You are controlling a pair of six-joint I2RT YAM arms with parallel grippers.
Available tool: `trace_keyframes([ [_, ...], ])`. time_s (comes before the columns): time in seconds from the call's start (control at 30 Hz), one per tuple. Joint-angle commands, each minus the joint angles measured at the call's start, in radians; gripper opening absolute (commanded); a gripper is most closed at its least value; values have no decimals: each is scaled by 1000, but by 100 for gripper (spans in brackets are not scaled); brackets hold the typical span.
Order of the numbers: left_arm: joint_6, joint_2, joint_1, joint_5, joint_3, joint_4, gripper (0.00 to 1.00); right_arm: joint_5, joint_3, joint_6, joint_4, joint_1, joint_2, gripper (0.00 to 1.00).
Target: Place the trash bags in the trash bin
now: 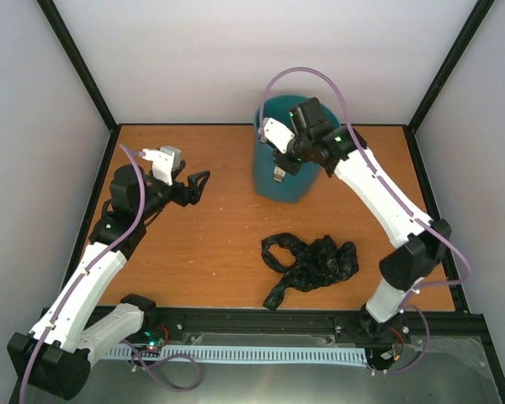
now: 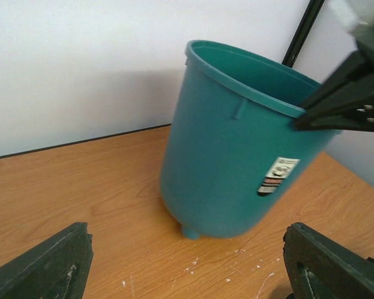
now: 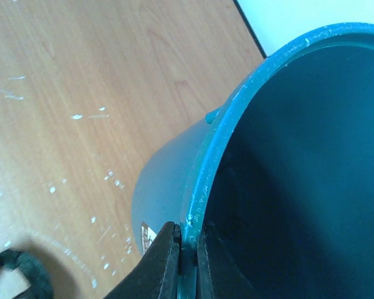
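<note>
Looking at the left side first, what is the left arm [image 1: 93, 278] doing?

It is held high over the tabletop [image 1: 210, 261] and points toward the trash bin [image 1: 268, 177]. The left jaws are wide open and hold nothing. They hang well apart from the bin.

Why is it there?

I think it is ready to go for the bag while the other arm holds the bin.

Where is the bin?

At the back of the tabletop, near the wall. The right jaws are pinched on its rim, one finger inside and one outside. The right arm is moving the bin. It looks a bit tipped, but I cannot be sure.

And the trash bags [image 1: 313, 261]?

They are a black crumpled heap lying on the tabletop, in front of the bin and not touching it. They are not in the bin yet.

How is the right arm [image 1: 387, 202] shaped?

It rises from the near edge, bends at the elbow, and stretches back and left to the rim.
</note>
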Motion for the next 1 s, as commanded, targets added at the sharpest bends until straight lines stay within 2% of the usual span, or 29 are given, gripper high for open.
trace_keyframes([
  [0.0,10,5,0,-7,18,-8,85,45,130,-70,124,11,92,3],
  [0.27,12,6,0,-18,18,-10,85,27,248,-89,113,16,216,6],
  [0.33,12,7,0,-20,19,-11,85,29,249,-88,117,17,222,17],
  [0.4,11,10,0,-28,18,-12,85,28,258,-76,106,17,223,38],
  [0.53,1,13,0,-49,16,-12,85,-16,256,-24,64,17,192,57],
  [0.6,0,18,0,-45,15,-12,85,-53,247,6,35,17,161,62],
  [0.7,3,19,0,-37,15,-10,86,-110,169,62,27,17,75,68],
  [0.8,-4,23,0,-27,13,-5,86,-150,-12,116,78,17,-93,71],
  [0.87,-19,37,0,-7,20,-2,78,-156,-150,146,117,17,-215,72],
  [0.93,-26,70,0,74,49,-30,66,-125,-272,188,143,14,-329,74],
  [0.97,-46,86,-1,110,59,-59,64,-112,-327,201,146,10,-381,74],
])
